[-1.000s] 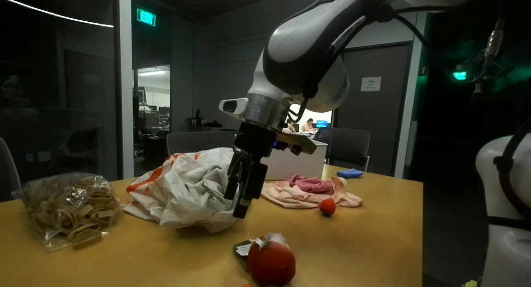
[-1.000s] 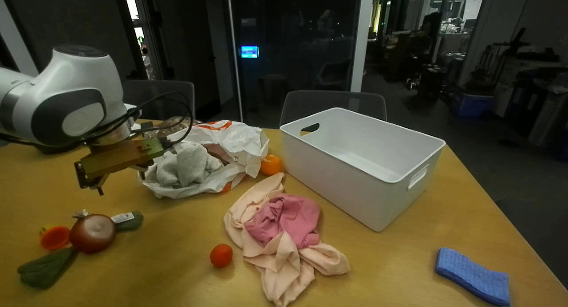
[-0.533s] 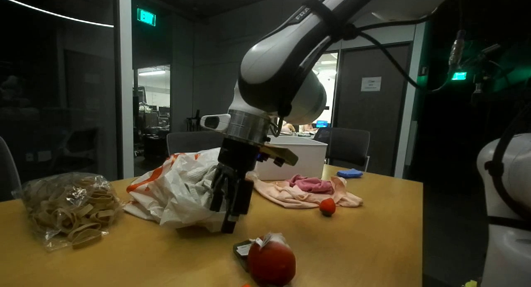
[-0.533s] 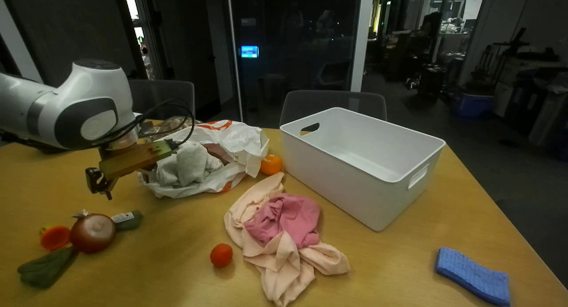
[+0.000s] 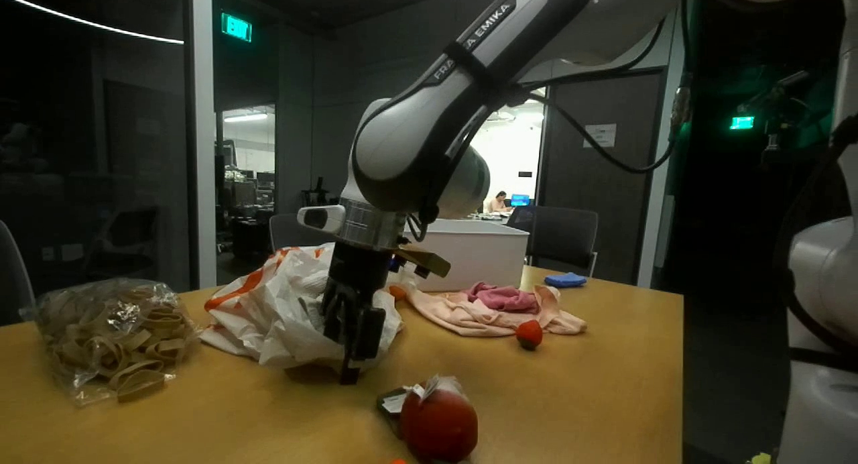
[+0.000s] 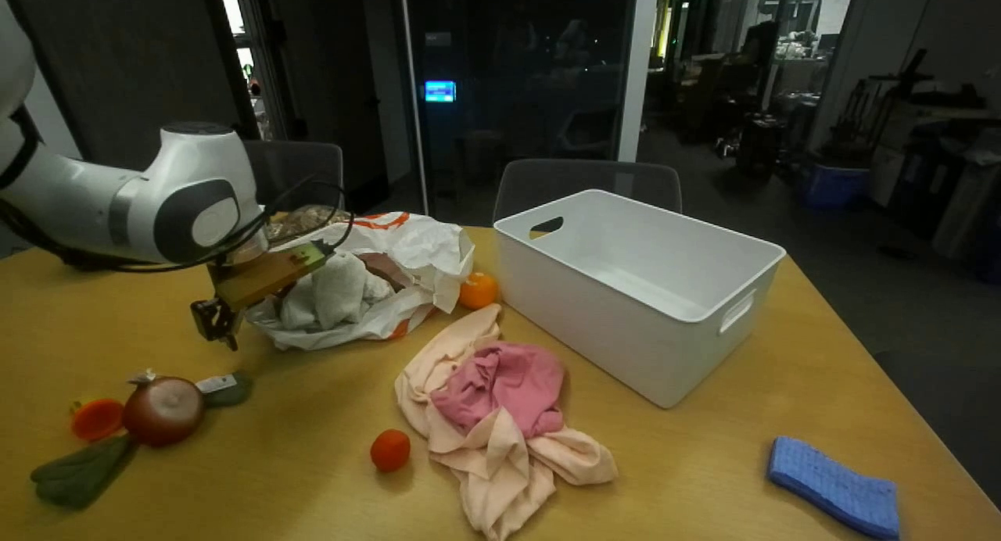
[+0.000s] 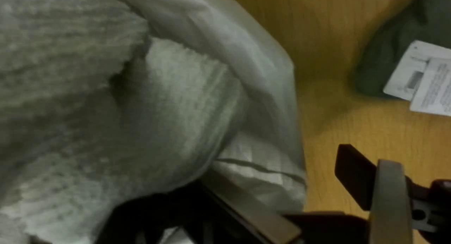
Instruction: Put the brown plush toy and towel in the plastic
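A pale grey towel (image 6: 336, 291) lies bunched in the mouth of a white plastic bag (image 6: 430, 244) with orange print. The towel fills the left of the wrist view (image 7: 88, 106). A brown patch (image 6: 382, 267) shows in the bag behind the towel; I cannot tell whether it is the plush toy. My gripper (image 5: 348, 357) is low over the table at the bag's open edge. In the wrist view (image 7: 282, 180) its fingers are wide apart. One finger is against or under the towel, its tip hidden; the other is over bare wood. The bag's edge lies between them.
A white bin (image 6: 626, 314), an orange fruit (image 6: 478, 290), pink and peach cloths (image 6: 504, 392), a red-orange fruit (image 6: 389, 450) and a blue cloth (image 6: 833, 486) stand around. A brown onion-like item (image 6: 163, 412) with green parts lies near the gripper. A clear bag of tan bands (image 5: 117, 336) sits beyond.
My gripper has moved down and toward the bag, leftward in an exterior view, and now stands at the towel and the bag's edge. The other objects look unmoved.
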Action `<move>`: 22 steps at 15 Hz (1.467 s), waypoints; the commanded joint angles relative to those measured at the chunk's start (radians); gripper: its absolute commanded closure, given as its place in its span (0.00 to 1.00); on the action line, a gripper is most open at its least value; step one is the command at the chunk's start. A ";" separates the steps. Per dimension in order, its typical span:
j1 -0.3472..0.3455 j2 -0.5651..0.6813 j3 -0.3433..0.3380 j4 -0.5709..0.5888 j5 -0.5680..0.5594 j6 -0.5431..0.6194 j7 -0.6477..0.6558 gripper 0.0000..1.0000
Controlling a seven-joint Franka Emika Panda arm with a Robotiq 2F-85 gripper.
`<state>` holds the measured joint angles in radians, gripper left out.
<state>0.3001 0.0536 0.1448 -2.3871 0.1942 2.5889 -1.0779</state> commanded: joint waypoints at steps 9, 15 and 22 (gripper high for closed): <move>-0.131 0.061 0.052 0.085 0.006 -0.057 -0.010 0.93; -0.171 0.081 0.034 0.178 0.111 -0.396 0.103 0.91; -0.210 0.055 0.020 0.276 0.284 -0.683 0.207 0.93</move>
<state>0.0977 0.1194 0.1682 -2.1621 0.4210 1.9895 -0.9179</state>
